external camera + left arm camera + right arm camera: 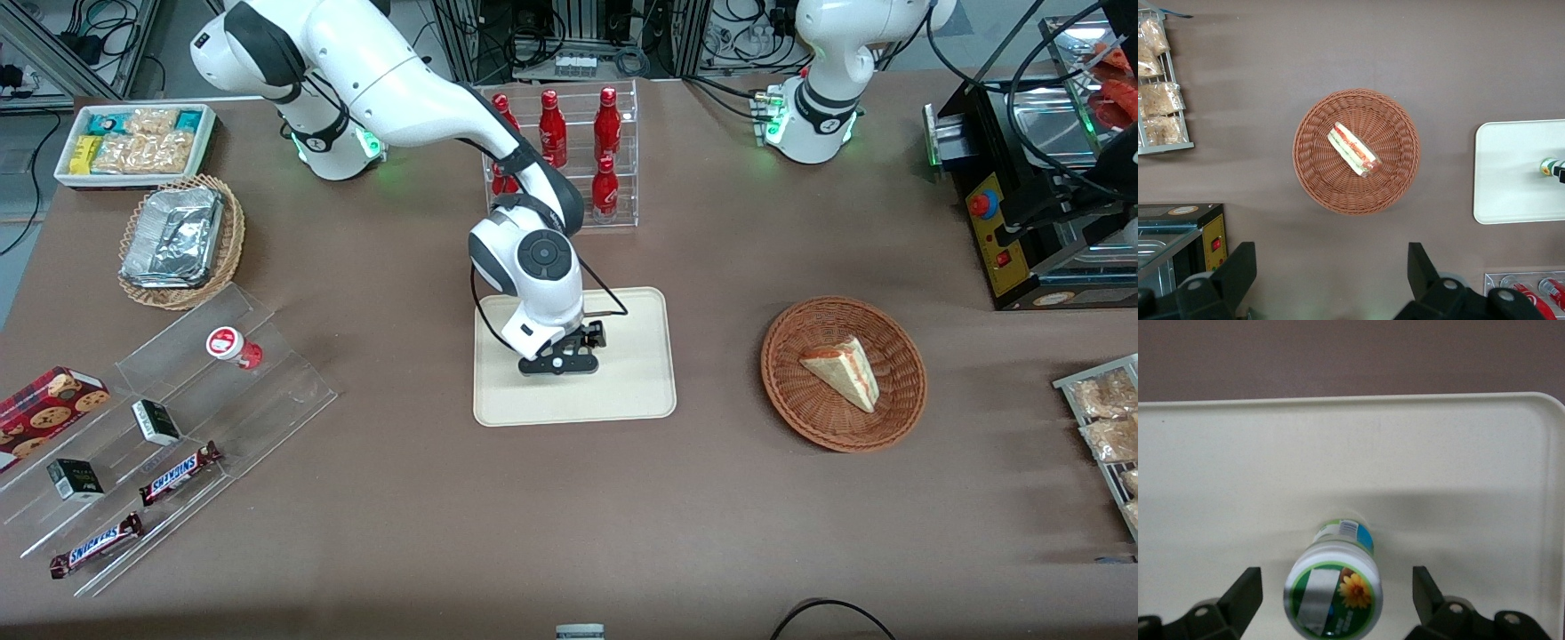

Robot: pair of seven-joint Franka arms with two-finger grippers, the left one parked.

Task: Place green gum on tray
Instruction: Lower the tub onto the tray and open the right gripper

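The two black fingers point(1245, 597) of the right arm's gripper point(558, 359) stand spread wide with clear space on each side of the small white cylindrical green gum bottle with its green-rimmed lid point(1333, 595); they grip nothing. The bottle stands upright on the large flat cream-beige tray with rounded corners and a low rim point(1458, 467), so it appears released and the placing looks essentially done; the wide spread would let the gripper lift clear without knocking it over. The lid carries an orange-yellow flower picture and a grey patch, and the side label shows a barcode on a blue-green band; no words are readable.

The gripper hangs low over the middle of the tray, which sits near the centre of the brown worktop point(400, 516). Toward the working arm's end, a clear acrylic stepped shelf point(178, 418) holds a similar small bottle with a red lid point(233, 347) and two bars point(178, 472) marked SNICKERS. A clear rack of red bottles point(569, 151) stands near the worktop's edge by the arm bases.
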